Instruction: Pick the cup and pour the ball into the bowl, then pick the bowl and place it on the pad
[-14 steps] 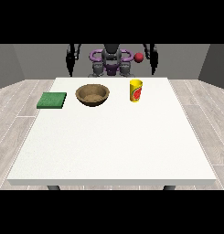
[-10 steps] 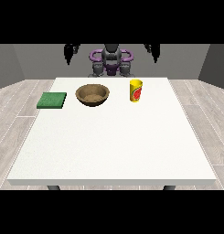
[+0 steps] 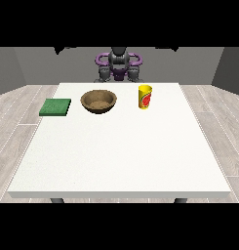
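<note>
- A yellow cup (image 3: 145, 96) with a red mark is seen upright on the white table (image 3: 121, 161), in the upper middle of the frame, a little right of centre.
- A brown bowl (image 3: 98, 101) is placed near the cup, to its left, apart from it.
- A green pad (image 3: 55, 107) lies flat at the upper left, a little apart from the bowl.
- The ball cannot be seen.
- The robot's torso (image 3: 119, 63) is shown behind the far edge of the table.
- Only the tips of both hands are in view at the top edge, so their state cannot be told.
</note>
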Robot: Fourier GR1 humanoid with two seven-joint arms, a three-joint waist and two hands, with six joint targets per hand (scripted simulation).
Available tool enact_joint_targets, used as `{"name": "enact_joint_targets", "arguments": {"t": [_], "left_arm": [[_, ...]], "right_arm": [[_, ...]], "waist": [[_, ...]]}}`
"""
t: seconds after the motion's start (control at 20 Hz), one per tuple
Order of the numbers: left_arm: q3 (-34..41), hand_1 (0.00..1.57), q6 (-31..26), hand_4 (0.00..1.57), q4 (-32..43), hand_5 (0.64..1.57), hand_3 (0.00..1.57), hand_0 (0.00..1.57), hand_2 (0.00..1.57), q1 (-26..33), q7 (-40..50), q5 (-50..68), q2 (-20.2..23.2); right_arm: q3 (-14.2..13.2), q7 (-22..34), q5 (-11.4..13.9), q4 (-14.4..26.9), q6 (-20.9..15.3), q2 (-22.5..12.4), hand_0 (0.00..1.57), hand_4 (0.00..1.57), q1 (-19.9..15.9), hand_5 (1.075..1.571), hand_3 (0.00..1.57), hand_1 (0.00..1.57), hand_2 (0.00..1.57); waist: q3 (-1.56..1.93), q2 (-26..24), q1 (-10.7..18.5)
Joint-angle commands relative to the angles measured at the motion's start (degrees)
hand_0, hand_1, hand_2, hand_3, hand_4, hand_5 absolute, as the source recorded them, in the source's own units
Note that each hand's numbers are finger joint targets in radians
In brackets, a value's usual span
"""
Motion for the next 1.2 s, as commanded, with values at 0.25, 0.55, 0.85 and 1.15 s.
{"name": "enact_joint_targets", "arguments": {"t": [0.25,0.55,0.85,1.15], "left_arm": [[2.3,0.0,-0.1,0.0,5.8,1.539,0.0,0.0,0.0,-5.2,-9.2,-0.5,-0.1],[4.3,0.0,-1.5,0.0,15.9,1.524,0.0,0.0,0.0,-5.6,-23.9,-3.0,-0.2],[0.8,0.0,1.5,0.0,26.3,1.519,0.0,0.0,0.0,-6.2,-34.9,-7.8,-5.4],[4.0,0.0,5.0,0.0,38.3,1.53,0.0,0.0,0.0,-13.2,-46.1,-8.4,-5.4]], "right_arm": [[-3.0,-6.4,-1.1,2.4,4.2,-0.8,0.0,0.0,-3.1,1.569,0.0,0.0,0.0],[-1.8,-12.7,0.9,4.9,4.8,0.9,0.0,0.0,-3.8,1.57,0.0,0.0,0.0],[-0.9,-13.8,3.2,6.1,2.8,2.5,0.0,0.0,-5.3,1.571,0.0,0.0,0.0],[-3.4,-18.5,0.6,9.3,7.4,-0.1,0.0,0.0,-7.7,1.57,0.0,0.0,0.0]], "waist": [[0.0,9.0,-0.9],[-0.03,15.7,-2.8],[-0.03,16.2,-3.1],[-0.03,22.4,-5.6]]}}
